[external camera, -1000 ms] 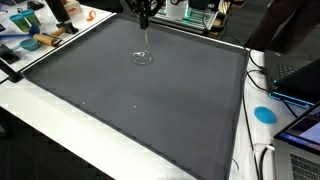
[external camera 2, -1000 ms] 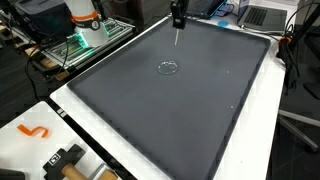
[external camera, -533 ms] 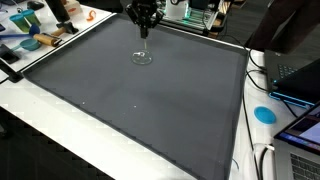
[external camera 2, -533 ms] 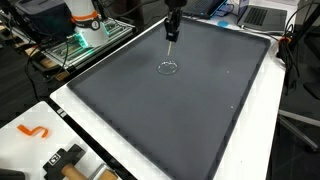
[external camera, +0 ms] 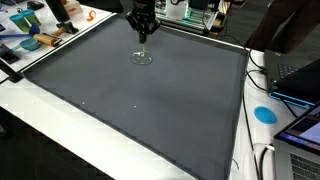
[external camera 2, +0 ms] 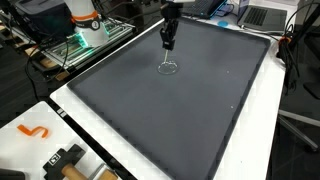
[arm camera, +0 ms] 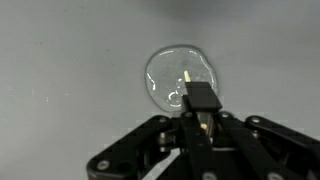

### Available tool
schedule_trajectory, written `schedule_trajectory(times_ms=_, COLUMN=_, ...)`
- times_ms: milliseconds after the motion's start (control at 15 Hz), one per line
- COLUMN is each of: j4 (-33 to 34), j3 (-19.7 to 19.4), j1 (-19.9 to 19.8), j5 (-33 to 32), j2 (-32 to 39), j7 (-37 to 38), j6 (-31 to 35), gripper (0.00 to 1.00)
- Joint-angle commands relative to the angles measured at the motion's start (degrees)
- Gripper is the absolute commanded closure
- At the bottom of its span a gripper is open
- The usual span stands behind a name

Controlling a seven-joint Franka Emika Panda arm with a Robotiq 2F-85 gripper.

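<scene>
Much open mat (external camera: 150, 115) surrounds ring (external camera: 143, 58); end effector (external camera: 142, 32), apparently clamping stick (arm camera: 200, 98), hovers above.

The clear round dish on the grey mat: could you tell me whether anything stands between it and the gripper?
Nothing visible does: only mat surrounds the dish, and the gripper hangs above it, fingers shut on a thin stick.

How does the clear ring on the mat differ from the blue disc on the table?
The clear ring is see-through; the blue disc is solid blue. The ring lies on the dark mat, the disc on the white table. The ring is near the hand, which grips a thin rod; the disc is far from it. Both are round and flat.
</scene>
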Motion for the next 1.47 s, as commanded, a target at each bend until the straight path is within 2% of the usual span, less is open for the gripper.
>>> schedule_trajectory(times_ms=0, j4=-1.6, j3=-1.0, j1=0.4, j5=-2.3, j2=1.0, j7=2.2, j6=3.5, gripper=0.97)
schedule_trajectory(times_ms=200, j4=-2.0, j3=-1.5, j1=0.4, j5=-2.6, j2=2.2, j7=2.6, j6=5.6, gripper=0.97)
schedule_trajectory(times_ms=667, j4=-1.5, j3=-1.7, j1=0.6, j5=-3.0, j2=3.2, j7=3.4, j6=5.0, gripper=0.97)
schedule_trajectory(times_ms=1133, j4=-0.2, j3=-1.4, j1=0.8, j5=-2.8, j2=0.5, j7=2.2, j6=1.3, gripper=0.97)
schedule_trajectory(times_ms=1400, j4=3.0, j3=-1.0, j1=1.1, j5=-2.7, j2=-0.1, j7=1.2, j6=-2.7, gripper=0.97)
